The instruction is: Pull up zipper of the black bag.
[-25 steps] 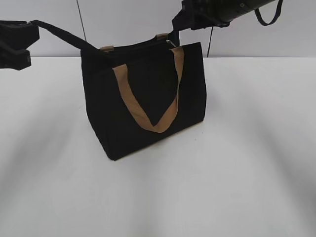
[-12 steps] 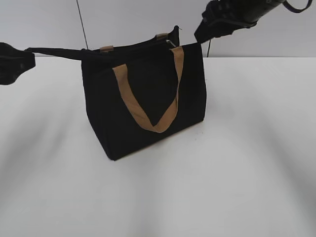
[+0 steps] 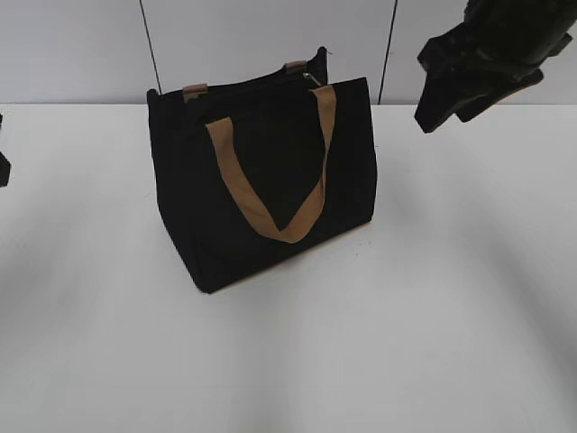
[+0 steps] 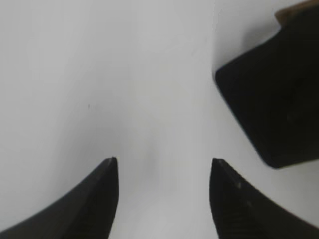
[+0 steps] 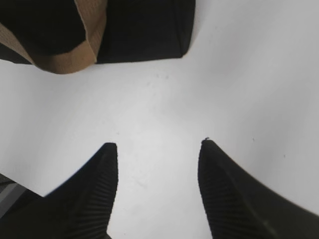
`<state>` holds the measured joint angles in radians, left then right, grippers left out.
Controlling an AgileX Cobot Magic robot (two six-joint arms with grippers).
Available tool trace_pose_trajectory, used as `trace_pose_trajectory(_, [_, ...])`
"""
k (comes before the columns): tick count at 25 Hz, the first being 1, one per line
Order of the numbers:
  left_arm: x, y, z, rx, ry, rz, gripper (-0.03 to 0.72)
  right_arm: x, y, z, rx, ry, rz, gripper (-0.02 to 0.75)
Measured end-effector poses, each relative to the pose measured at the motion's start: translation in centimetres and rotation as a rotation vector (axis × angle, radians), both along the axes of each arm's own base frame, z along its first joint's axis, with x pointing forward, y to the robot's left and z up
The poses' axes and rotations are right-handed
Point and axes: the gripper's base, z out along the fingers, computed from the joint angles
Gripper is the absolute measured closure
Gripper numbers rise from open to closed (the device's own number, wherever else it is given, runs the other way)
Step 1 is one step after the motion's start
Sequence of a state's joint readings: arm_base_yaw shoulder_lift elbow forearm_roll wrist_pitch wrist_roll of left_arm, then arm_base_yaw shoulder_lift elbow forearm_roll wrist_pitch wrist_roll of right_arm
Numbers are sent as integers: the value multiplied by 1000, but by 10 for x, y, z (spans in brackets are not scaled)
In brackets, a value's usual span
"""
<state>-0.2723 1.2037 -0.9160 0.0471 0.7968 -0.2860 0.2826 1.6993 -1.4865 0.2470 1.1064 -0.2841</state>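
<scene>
The black bag (image 3: 266, 180) stands upright on the white table, with a tan strap handle (image 3: 270, 185) hanging down its front. The zipper track (image 3: 252, 83) runs along the top rim, with the silver pull tab (image 3: 311, 78) near the right end. My right gripper (image 3: 442, 113) is open and empty, up in the air to the right of the bag. In the right wrist view its jaws (image 5: 157, 149) are above bare table with the bag's corner (image 5: 144, 30) beyond. My left gripper (image 4: 164, 164) is open and empty; the bag's corner (image 4: 274, 104) lies to its right.
The white table (image 3: 406, 316) spreads around the bag. A grey wall with two thin dark vertical lines (image 3: 150, 45) stands behind. Only a sliver of the left arm (image 3: 3, 167) shows at the left edge of the exterior view.
My left gripper has let go of the bag's black end tab and pulled back off the left edge. My right gripper has moved away from the bag's top, down and to the right.
</scene>
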Motion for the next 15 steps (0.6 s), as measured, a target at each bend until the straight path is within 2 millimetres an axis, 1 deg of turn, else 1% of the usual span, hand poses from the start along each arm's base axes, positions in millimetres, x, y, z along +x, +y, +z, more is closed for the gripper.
trace_pose_trajectory(3, [4,-2,0,17,111,-13,251,-6,-9,2,-44,61,-54,341])
trace_pose_trajectory(5, [7,0,-2,30,183,-7,251,-5,-21,2,-54,89,-116,341])
trace_pose_trajectory(6, [10,0,-3,33,206,-8,251,-4,-29,2,-56,95,-148,341])
trace_pose_trajectory(10, [16,4,-6,23,277,-16,251,1,-70,4,-64,95,-277,341])
trace_pose_trajectory(12, [19,6,-10,9,305,-19,253,-1,-89,5,-70,94,-331,341])
trace_pose_trajectory(15, [21,9,-14,7,333,-15,256,-11,-111,1,-83,115,-386,341])
